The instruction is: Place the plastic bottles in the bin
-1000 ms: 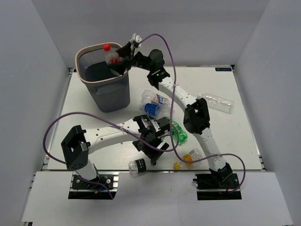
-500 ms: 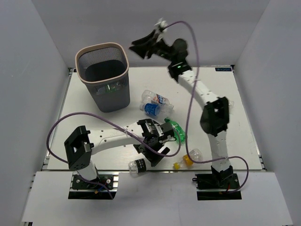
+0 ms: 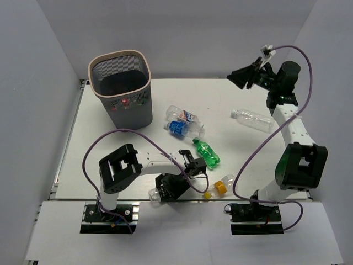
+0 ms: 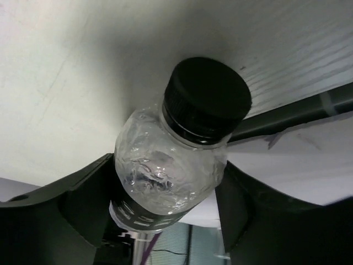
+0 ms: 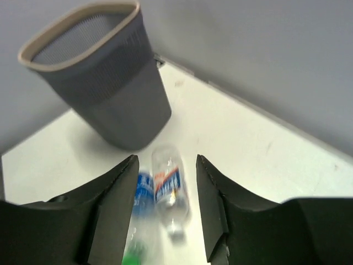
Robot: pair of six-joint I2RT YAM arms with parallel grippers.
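The bin [image 3: 121, 83] stands at the back left, and a red-capped bottle [image 3: 126, 102] shows through its mesh. At the table's near edge my left gripper [image 3: 168, 187] is shut on a clear black-capped bottle [image 3: 157, 195]; in the left wrist view both fingers [image 4: 83, 201] press that bottle [image 4: 165, 171]. My right gripper [image 3: 242, 77] hangs high at the back right, open and holding nothing. On the table lie a red-and-blue-labelled bottle [image 3: 182, 115], a blue-labelled bottle [image 3: 179, 128], a green bottle [image 3: 206, 153], a yellow-capped bottle [image 3: 220, 186] and a clear bottle [image 3: 252, 120].
Grey walls close in the table on the left, back and right. The right wrist view looks down between the open fingers [image 5: 118, 187] at the bin [image 5: 99, 66] and the red-and-blue-labelled bottle [image 5: 168, 182]. A purple cable loops over the left arm [image 3: 118, 168].
The red-capped bottle dropped from my right gripper into the bin, and that arm swung away to the back right. My left gripper moved toward the near edge and closed on the black-capped bottle.
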